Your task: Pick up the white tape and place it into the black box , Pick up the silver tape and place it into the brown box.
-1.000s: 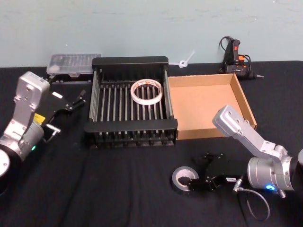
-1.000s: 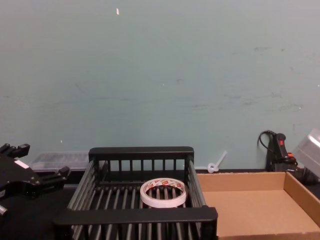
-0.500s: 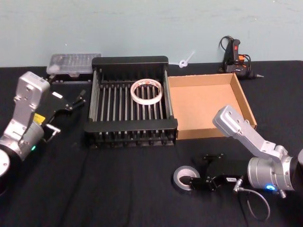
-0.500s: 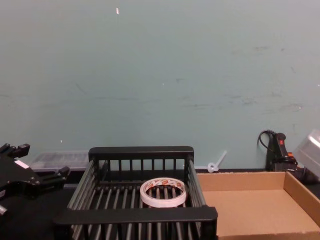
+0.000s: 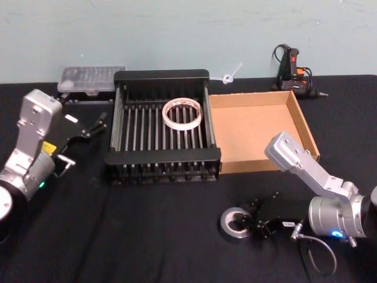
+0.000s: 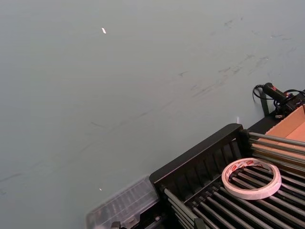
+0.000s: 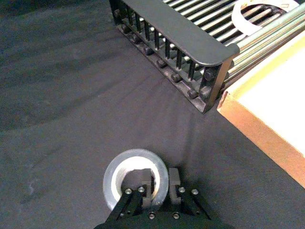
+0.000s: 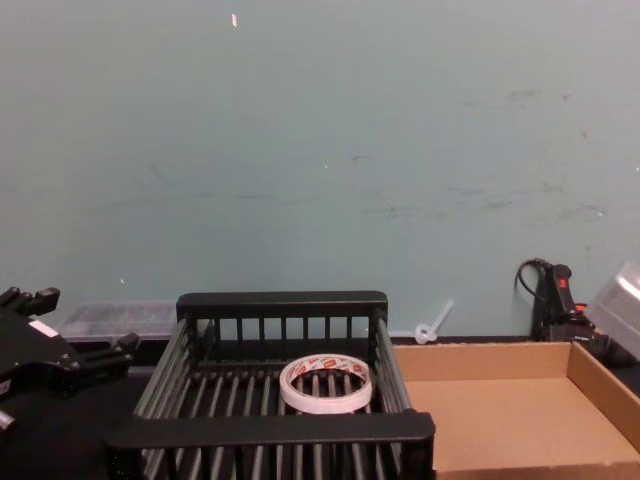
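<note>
Change: the silver tape (image 5: 238, 223) now sits a little further right on the worktop (image 5: 147, 236) than half a second ago, drawn toward the right arm, and its ring shows more fully from the head view.
Right gripper (image 7: 159, 183): low over the near side of the roll, one finger (image 7: 143, 183) down inside the core and the other outside the wall, so the fingers pinch the roll's wall between them.
Meaning: I judge the grasp is made or nearly made; the roll is not yet lifted, as it rests flat on the black cloth.
White tape (image 5: 183, 113): lies flat on the bars inside the black box (image 5: 164, 160), toward its far right part, same as a second ago; that half of the task looks done.
Brown box (image 5: 300, 127): holds nothing, just right of the black box and touching it, beyond the right gripper.
Left gripper (image 5: 88, 128): parked left of the black box, unmoved; fingers spread apart, holding nothing.
Next: lifting the roll and carrying it forward over the box's near wall.
</note>
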You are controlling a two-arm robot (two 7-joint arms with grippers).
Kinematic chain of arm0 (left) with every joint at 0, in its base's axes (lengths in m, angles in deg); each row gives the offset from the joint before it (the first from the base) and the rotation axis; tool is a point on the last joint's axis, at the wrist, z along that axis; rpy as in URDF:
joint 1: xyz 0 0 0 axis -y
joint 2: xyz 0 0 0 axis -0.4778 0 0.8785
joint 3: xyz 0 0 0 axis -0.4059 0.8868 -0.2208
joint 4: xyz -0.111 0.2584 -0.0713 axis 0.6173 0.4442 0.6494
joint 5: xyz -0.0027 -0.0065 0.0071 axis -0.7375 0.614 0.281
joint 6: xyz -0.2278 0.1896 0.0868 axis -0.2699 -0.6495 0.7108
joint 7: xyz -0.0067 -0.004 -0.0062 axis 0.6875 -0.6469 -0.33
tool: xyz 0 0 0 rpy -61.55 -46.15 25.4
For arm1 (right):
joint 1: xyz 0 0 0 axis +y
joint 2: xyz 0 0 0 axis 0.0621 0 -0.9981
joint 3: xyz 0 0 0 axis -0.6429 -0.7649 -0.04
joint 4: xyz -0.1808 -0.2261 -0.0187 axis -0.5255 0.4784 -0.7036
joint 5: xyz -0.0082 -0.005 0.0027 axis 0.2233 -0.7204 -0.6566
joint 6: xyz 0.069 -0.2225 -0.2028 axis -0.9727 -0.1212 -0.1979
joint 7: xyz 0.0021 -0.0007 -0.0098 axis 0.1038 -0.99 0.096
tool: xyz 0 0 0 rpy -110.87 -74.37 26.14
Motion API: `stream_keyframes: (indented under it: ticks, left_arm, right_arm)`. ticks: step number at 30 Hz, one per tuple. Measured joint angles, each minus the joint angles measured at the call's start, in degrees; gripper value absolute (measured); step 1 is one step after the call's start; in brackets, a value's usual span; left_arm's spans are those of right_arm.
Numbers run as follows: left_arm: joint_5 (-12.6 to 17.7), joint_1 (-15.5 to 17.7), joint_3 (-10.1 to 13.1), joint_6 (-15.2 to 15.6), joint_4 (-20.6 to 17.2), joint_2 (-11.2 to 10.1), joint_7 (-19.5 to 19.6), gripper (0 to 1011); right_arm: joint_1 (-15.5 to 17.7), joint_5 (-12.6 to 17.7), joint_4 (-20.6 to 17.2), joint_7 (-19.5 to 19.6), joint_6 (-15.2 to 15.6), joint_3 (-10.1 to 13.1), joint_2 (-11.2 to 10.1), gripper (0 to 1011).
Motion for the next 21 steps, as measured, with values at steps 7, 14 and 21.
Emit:
stream_keyframes:
  ticks: [7,14,21]
  left_arm:
    - [0.0,0.0,0.0,0.0,0.0,0.0,0.0,1001]
    - [0.0,0.0,0.0,0.0,0.0,0.0,0.0,1001]
    - [0.0,0.0,0.0,0.0,0.0,0.0,0.0,1001]
  right_arm:
    - [0.0,0.02,-0.02,-0.01,-0.04,0.03,0.0,174]
    - [0.0,0.04,-0.05,-0.02,-0.07,0.03,0.0,174]
    - [0.0,0.06,-0.16,-0.04,-0.22,0.09,-0.01,174]
